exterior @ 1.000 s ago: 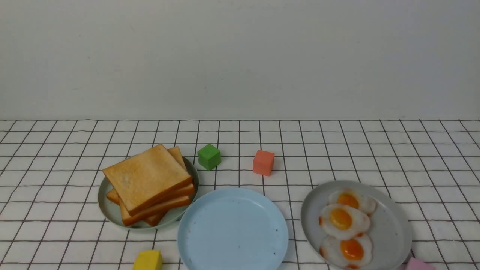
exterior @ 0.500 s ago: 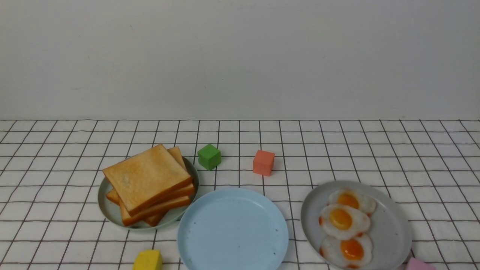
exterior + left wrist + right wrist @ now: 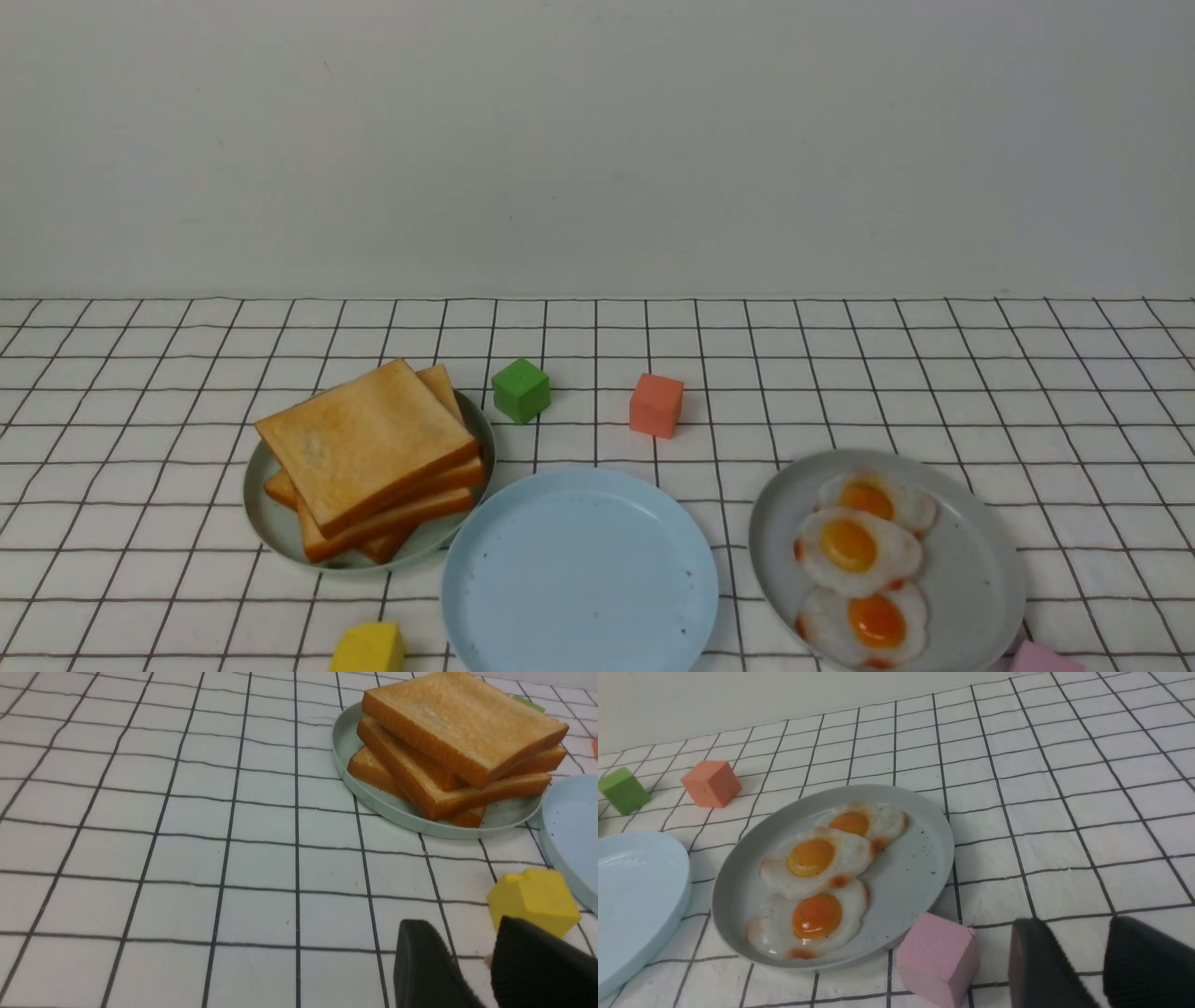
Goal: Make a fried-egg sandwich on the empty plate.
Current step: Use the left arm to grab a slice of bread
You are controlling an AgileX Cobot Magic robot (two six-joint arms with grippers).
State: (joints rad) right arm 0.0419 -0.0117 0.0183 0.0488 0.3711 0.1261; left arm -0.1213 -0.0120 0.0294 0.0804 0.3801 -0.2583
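I read this as the very start: the light blue plate point(image 3: 579, 571) sits bare at the middle of the near edge of the desk, and no fried-egg sandwich exists yet. The toast pile point(image 3: 373, 457) rests on the pale green plate point(image 3: 266, 518) just to the left of it, their rims almost touching, and three fried eggs point(image 3: 864, 551) lie on the grey plate point(image 3: 971, 560) to the right, towards the near right corner.

Neither arm shows from the front. In the wrist views my left gripper point(image 3: 472, 961) hangs low over the cloth close to the yellow block point(image 3: 535, 900), its fingers set narrowly apart and holding nothing. My right gripper point(image 3: 1083, 961) is likewise narrow and empty, near the pink block point(image 3: 936, 956).

Next I would send the left arm for the top slice. It is square, so it has no real long axis; it lies flat and turned, one corner pointing towards the near edge. It overhangs the slices below, so I would open wide and take it by a free edge, then lay it flat on the blue plate
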